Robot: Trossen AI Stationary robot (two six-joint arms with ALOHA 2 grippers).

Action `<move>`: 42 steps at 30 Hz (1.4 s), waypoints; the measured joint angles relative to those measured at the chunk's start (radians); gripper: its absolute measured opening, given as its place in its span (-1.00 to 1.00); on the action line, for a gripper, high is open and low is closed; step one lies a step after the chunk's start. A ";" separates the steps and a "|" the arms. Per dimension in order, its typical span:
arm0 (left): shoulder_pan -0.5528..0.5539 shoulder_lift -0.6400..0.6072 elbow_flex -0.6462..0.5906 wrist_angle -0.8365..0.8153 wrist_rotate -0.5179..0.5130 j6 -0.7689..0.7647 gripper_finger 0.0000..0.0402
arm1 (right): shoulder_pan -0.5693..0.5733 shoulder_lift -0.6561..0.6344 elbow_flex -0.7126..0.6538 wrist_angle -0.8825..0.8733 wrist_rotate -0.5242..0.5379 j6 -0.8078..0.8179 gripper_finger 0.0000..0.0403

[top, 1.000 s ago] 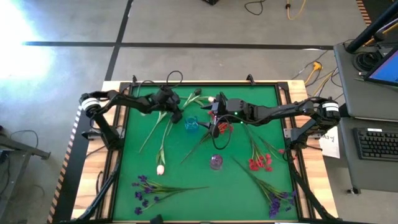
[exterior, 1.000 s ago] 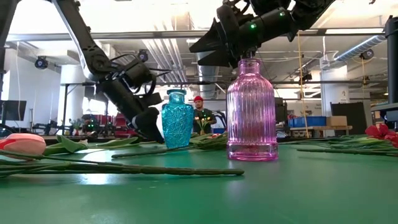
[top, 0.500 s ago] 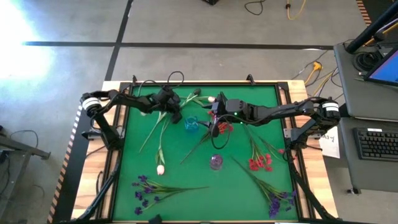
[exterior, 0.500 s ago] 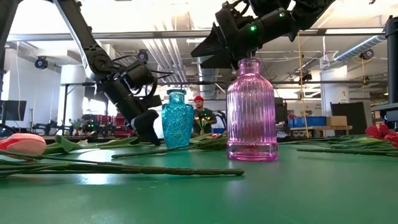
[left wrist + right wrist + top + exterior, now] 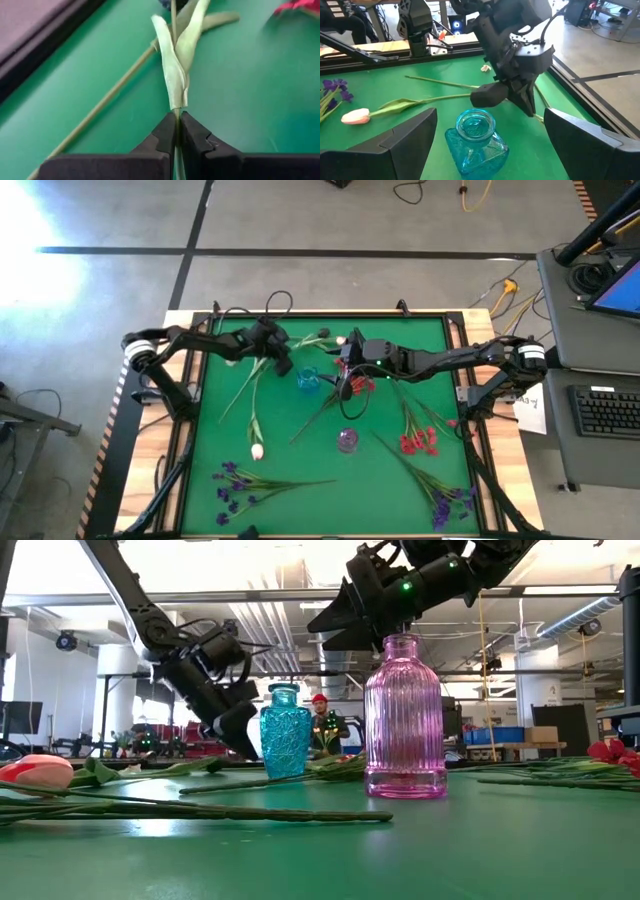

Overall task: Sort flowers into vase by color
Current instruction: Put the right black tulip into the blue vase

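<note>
Left wrist view: left pincer [image 5: 176, 131] clenched on a green tulip stem [image 5: 176, 80] just above the green bench [image 5: 300, 460] beside the blue vase [image 5: 307, 379], right pincer [image 5: 345, 370] released, hovering over that vase.

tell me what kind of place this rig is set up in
Most likely a robotics lab or workshop. The green table stands on a bare concrete floor, the low view shows exposed ceiling ducts, and a keyboard sits on a desk beside it.
</note>
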 joint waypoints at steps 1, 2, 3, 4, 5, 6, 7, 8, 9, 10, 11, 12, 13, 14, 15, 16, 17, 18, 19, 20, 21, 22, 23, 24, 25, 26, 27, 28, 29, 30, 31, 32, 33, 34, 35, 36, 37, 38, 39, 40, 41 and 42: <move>-0.001 -0.009 0.000 0.000 0.000 -0.005 -1.00 | 0.000 0.000 0.000 0.000 0.000 0.000 0.78; -0.001 -0.021 0.000 -0.001 0.000 -0.012 -1.00 | 0.000 0.000 0.000 0.000 0.000 0.000 0.78; -0.001 -0.034 0.000 0.000 0.000 -0.016 -1.00 | 0.000 0.000 0.000 0.000 0.000 0.000 0.78; -0.001 -0.046 0.000 0.000 0.000 -0.017 -1.00 | 0.000 0.000 0.000 -0.001 0.000 0.000 0.78; -0.001 -0.056 0.000 -0.002 0.000 -0.017 -1.00 | 0.000 0.000 0.000 -0.003 0.000 0.000 0.78; -0.001 -0.066 0.000 -0.008 0.001 -0.020 -1.00 | 0.000 0.000 0.000 -0.008 0.000 0.002 0.78; -0.001 -0.074 0.000 -0.016 0.000 -0.023 -1.00 | 0.000 0.000 0.000 -0.014 0.000 0.004 0.78; -0.001 -0.081 0.000 -0.019 0.000 -0.025 -1.00 | 0.000 0.000 0.000 -0.019 0.000 0.008 0.78; -0.001 -0.088 0.000 -0.020 0.001 -0.027 -1.00 | 0.000 0.000 0.000 -0.023 0.001 0.011 0.78; -0.001 -0.095 0.000 -0.020 0.001 -0.030 -1.00 | 0.000 0.000 0.000 -0.025 0.000 0.014 0.78; -0.001 -0.100 0.000 -0.023 0.001 -0.036 -1.00 | 0.000 0.000 0.000 -0.031 0.001 0.016 0.78; -0.001 -0.102 0.000 -0.024 0.001 -0.040 -1.00 | 0.000 0.000 0.000 -0.037 0.001 0.019 0.78; -0.001 -0.103 0.000 -0.025 0.001 -0.044 -1.00 | 0.000 0.000 0.000 -0.044 0.001 0.021 0.78; -0.001 -0.103 0.000 -0.028 0.001 -0.049 -1.00 | 0.000 0.000 0.000 -0.050 0.001 0.025 0.78; -0.001 -0.103 0.000 -0.028 0.001 -0.052 -1.00 | 0.000 0.000 0.000 -0.053 0.001 0.027 0.78; -0.001 -0.103 0.000 -0.026 0.001 -0.057 -1.00 | 0.000 0.000 0.000 -0.057 0.001 0.027 0.78; -0.001 -0.104 0.000 -0.027 0.001 -0.062 -1.00 | 0.000 0.000 0.000 -0.061 0.001 0.028 0.78; -0.001 -0.104 0.000 -0.028 0.001 -0.064 -1.00 | 0.000 0.000 0.000 -0.065 0.001 0.028 0.78; -0.001 -0.105 0.000 -0.029 0.001 -0.065 -1.00 | 0.000 0.000 0.000 -0.067 0.001 0.029 0.78; -0.001 -0.112 0.000 -0.032 0.001 -0.066 -1.00 | 0.000 0.001 0.000 -0.068 0.001 0.029 0.78; -0.001 -0.119 0.000 -0.033 0.001 -0.066 -1.00 | 0.000 0.001 0.000 -0.068 0.001 0.029 0.78; -0.001 -0.129 0.000 -0.031 0.001 -0.066 -1.00 | 0.000 0.001 0.000 -0.068 0.001 0.029 0.78; -0.001 -0.139 0.001 -0.031 0.001 -0.066 -1.00 | 0.000 0.001 0.000 -0.068 0.002 0.029 0.78; 0.000 -0.151 0.002 -0.031 0.001 -0.066 -1.00 | 0.000 0.001 0.000 -0.068 0.002 0.027 0.78; 0.000 -0.166 0.003 -0.031 0.001 -0.066 -1.00 | 0.000 0.001 0.000 -0.068 0.002 0.027 0.78; 0.000 -0.183 0.004 -0.032 0.001 -0.065 -1.00 | 0.000 0.001 0.000 -0.068 0.002 0.027 0.78; 0.001 -0.201 0.006 -0.031 0.001 -0.065 -1.00 | 0.000 0.001 0.000 -0.068 0.003 0.027 0.78; 0.001 -0.219 0.007 -0.028 0.001 -0.064 -1.00 | 0.000 0.001 0.000 -0.068 0.003 0.027 0.78; 0.001 -0.238 0.009 -0.030 0.001 -0.064 -1.00 | 0.000 0.001 0.000 -0.067 0.004 0.027 0.78; 0.001 -0.259 0.010 -0.030 0.001 -0.063 -1.00 | 0.000 0.001 0.000 -0.065 0.004 0.028 0.78; 0.001 -0.281 0.010 -0.032 0.001 -0.063 -1.00 | 0.000 0.001 0.000 -0.059 0.004 0.029 0.78; 0.001 -0.302 0.010 -0.032 0.001 -0.064 -1.00 | 0.000 0.001 0.000 -0.050 0.006 0.029 0.78; 0.001 -0.325 0.011 -0.032 0.001 -0.066 -1.00 | 0.000 0.001 0.000 -0.038 0.012 0.029 0.78; 0.001 -0.349 0.011 -0.032 0.001 -0.069 -1.00 | 0.000 0.001 0.000 -0.027 0.023 0.029 0.78; 0.001 -0.372 0.011 -0.031 0.001 -0.071 -1.00 | 0.000 0.001 0.000 -0.011 0.033 0.029 0.78; 0.000 -0.395 0.011 -0.031 0.002 -0.075 -1.00 | 0.000 0.001 0.000 0.007 0.042 0.029 0.78; 0.000 -0.419 0.011 -0.031 0.006 -0.081 -1.00 | 0.000 0.001 0.000 0.032 0.051 0.030 0.78; -0.001 -0.441 0.011 -0.028 0.019 -0.089 -1.00 | 0.000 0.007 0.000 0.067 0.055 0.033 0.78; -0.002 -0.461 0.011 -0.013 0.047 -0.097 -1.00 | -0.001 0.012 0.000 0.108 0.054 0.038 0.78; -0.003 -0.479 0.011 0.004 0.082 -0.107 -1.00 | -0.005 0.015 0.000 0.138 0.054 0.045 0.78; -0.004 -0.497 0.011 0.021 0.129 -0.115 -1.00 | -0.008 0.021 0.000 0.171 0.054 0.055 0.78; -0.006 -0.509 0.010 0.049 0.182 -0.125 -1.00 | -0.012 0.030 0.000 0.212 0.053 0.068 0.78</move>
